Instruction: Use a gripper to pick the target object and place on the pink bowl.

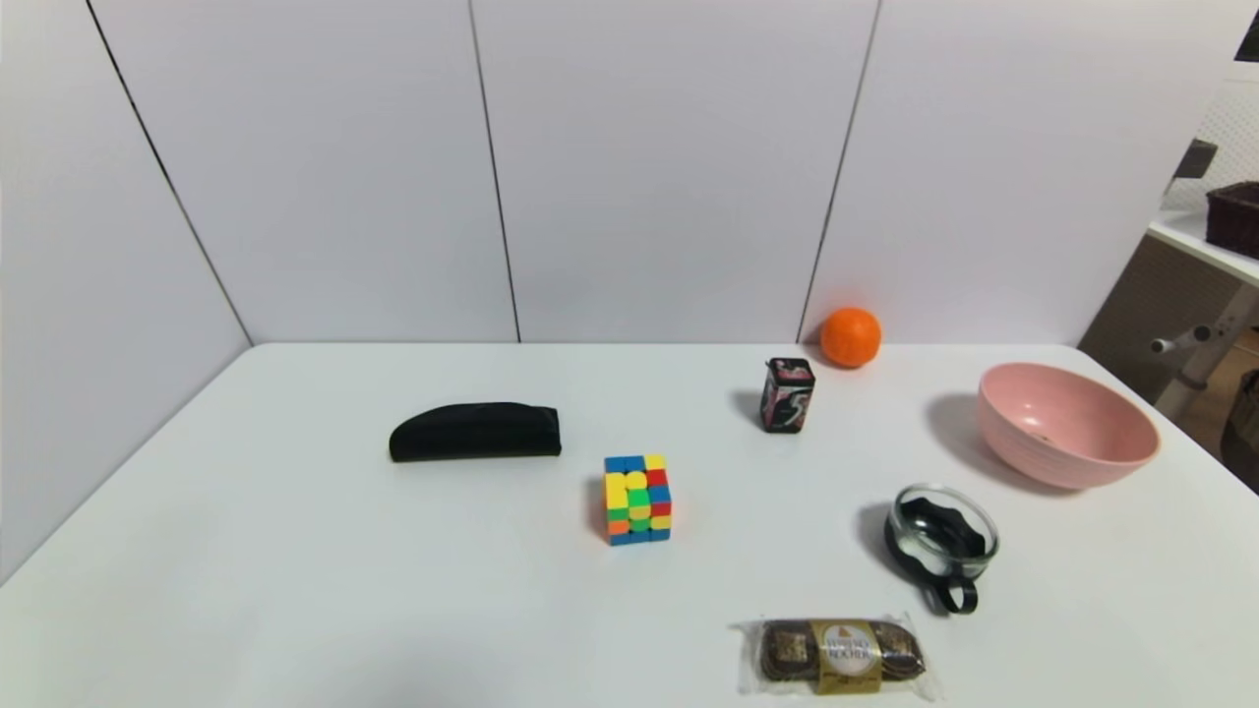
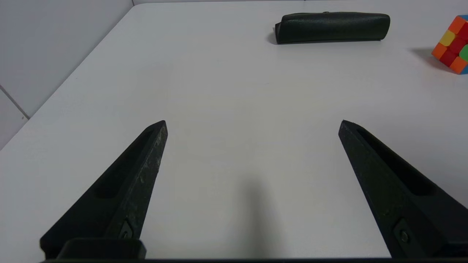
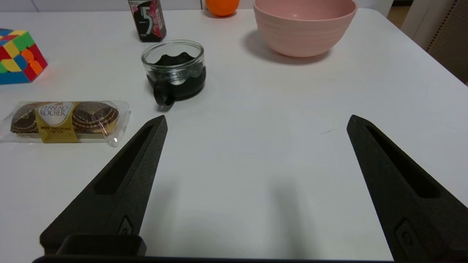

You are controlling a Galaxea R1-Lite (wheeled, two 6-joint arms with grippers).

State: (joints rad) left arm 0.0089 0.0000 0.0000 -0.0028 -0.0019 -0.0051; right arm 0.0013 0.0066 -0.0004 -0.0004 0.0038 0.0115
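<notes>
1. A white desk point(image 1: 295, 590) fills the view, closed in at the back and on the left by white wall panels point(image 1: 669, 157) with dark seams.
2. Past the desk's right edge stands a shelf point(image 1: 1195, 236) with a dark basket point(image 1: 1234, 216) on it.
3. The left gripper point(image 2: 252, 126) hangs low over bare desk at the near left, its fingers wide apart and holding nothing.
4. A black case point(image 1: 475, 431) lies flat at the left; a cube point(image 1: 637, 498) sits to its right, nearer the middle.
5. A patterned tin point(image 1: 787, 394) stands upright farther back, with an orange ball point(image 1: 850, 337) behind it against the wall.
6. A chocolate pack point(image 1: 839, 654) lies at the near edge; a glass bowl point(image 1: 942, 536) with a black handle sits just beyond it.
7. The pink bowl point(image 1: 1067, 428) stands at the far right; a small tan speck inside point(image 1: 1040, 437) may be the knob, too small to tell.
8. The right gripper point(image 3: 256, 122) hangs over bare desk at the near right, fingers wide apart, empty, with open desk between it and the pink bowl.
</notes>
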